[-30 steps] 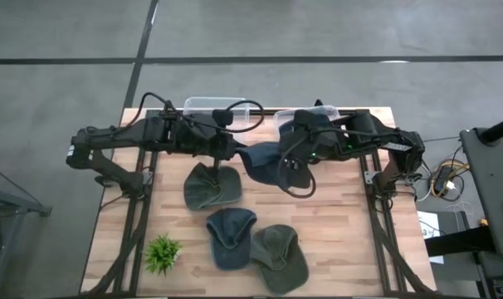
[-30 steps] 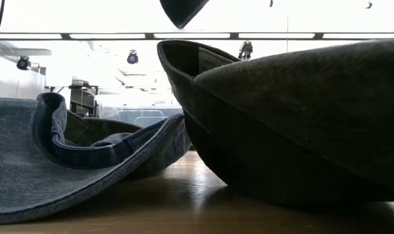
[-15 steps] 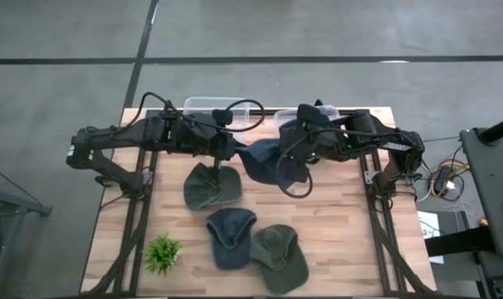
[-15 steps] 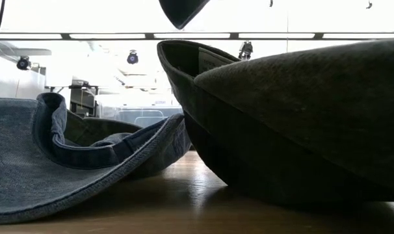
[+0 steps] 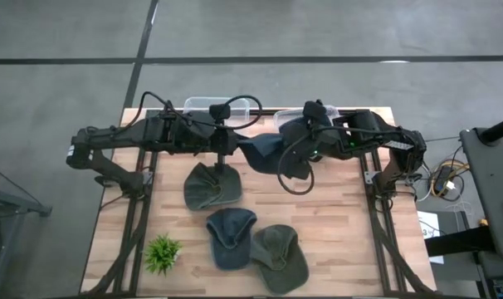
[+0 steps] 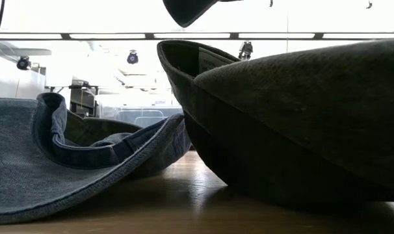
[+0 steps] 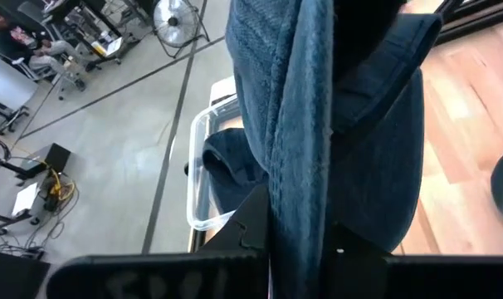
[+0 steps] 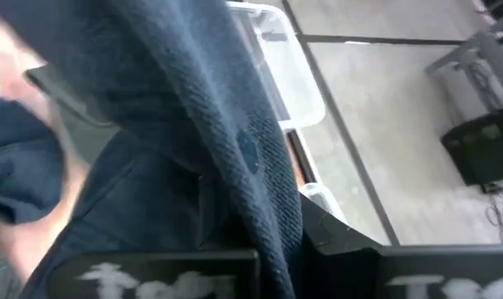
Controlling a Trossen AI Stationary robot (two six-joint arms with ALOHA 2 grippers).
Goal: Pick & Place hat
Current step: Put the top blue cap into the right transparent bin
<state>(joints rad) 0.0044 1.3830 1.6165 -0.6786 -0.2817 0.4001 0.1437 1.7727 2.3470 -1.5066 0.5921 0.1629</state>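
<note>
A dark blue hat hangs in the air between the two arms, over the back half of the table. The left gripper pinches one edge of it and the right gripper is pressed together on the opposite edge, so the cloth stretches between them. In both wrist views the blue cloth fills most of the picture, clamped between the dark fingers.

Two clear plastic bins stand side by side along the back edge of the table. The left bin shows only its clear walls and floor. The right bin is partly hidden by the right arm, and dark blue cloth lies in it beside the rim.

Three more hats lie on the wood: an olive one under the left arm, a blue one nearer the front, and a second olive one touching it. A small green plant stands at the front left corner
</note>
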